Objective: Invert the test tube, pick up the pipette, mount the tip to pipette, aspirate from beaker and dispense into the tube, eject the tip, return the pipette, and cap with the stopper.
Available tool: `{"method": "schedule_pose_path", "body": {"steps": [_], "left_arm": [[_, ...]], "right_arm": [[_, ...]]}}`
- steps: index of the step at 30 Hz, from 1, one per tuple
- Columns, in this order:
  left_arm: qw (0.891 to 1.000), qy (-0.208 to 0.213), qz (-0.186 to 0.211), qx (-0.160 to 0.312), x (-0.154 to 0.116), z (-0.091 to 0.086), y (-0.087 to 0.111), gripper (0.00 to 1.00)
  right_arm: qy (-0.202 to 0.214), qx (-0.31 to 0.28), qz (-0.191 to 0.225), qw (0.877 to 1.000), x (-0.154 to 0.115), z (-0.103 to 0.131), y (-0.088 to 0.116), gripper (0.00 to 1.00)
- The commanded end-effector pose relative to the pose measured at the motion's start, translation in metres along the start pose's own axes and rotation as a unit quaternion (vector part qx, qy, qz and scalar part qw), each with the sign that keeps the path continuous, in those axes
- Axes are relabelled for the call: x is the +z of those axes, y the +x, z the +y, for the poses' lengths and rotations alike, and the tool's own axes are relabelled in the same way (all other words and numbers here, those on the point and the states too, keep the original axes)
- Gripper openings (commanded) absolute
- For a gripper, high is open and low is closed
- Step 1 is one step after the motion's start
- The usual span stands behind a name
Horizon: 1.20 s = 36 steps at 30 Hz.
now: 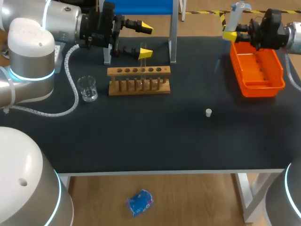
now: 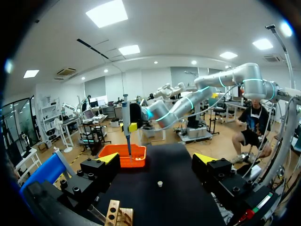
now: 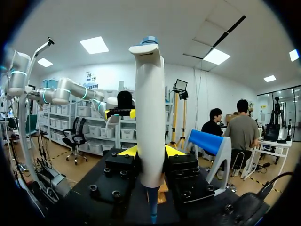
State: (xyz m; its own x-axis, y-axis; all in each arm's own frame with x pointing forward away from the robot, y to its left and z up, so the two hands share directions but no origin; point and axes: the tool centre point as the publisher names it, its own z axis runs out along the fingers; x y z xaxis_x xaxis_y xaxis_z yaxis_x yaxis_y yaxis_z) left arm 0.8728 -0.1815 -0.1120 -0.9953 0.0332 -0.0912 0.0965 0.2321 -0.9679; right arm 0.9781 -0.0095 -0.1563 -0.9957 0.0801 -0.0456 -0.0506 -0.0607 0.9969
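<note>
Pinched pipette (image 1: pixel 237 10) in right gripper (image 1: pixel 231 33), two o'clock, over orange tray (image 1: pixel 256 87). Hung left gripper (image 1: pixel 146 40) spread wide, twelve o'clock of rack (image 1: pixel 138 71).

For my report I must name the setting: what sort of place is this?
Probably a laboratory bench set up for robot practice: a wooden test tube rack, a glass beaker and a pipette above an orange tray.

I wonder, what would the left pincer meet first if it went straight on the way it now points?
Probably the pipette held by the right pincer over the orange tray; nothing nearer shows, depth unclear.
</note>
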Motion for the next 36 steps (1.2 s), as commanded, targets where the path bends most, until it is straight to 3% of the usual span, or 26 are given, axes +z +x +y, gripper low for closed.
{"method": "schedule_pose_path", "body": {"steps": [1,22,36], "left_arm": [[1.000,-0.001,0.001,0.000,-0.001,0.000,0.000,1.00],[1.000,-0.001,0.001,0.000,-0.001,0.000,0.000,1.00],[1.000,-0.001,0.001,0.000,-0.001,0.000,0.000,1.00]], "right_arm": [[-0.002,-0.001,0.024,1.000,-0.015,0.000,-0.014,0.00],[0.004,-0.014,0.004,1.000,-0.090,0.019,-0.031,0.00],[0.002,-0.017,-0.020,1.000,-0.138,0.004,-0.040,0.00]]}}
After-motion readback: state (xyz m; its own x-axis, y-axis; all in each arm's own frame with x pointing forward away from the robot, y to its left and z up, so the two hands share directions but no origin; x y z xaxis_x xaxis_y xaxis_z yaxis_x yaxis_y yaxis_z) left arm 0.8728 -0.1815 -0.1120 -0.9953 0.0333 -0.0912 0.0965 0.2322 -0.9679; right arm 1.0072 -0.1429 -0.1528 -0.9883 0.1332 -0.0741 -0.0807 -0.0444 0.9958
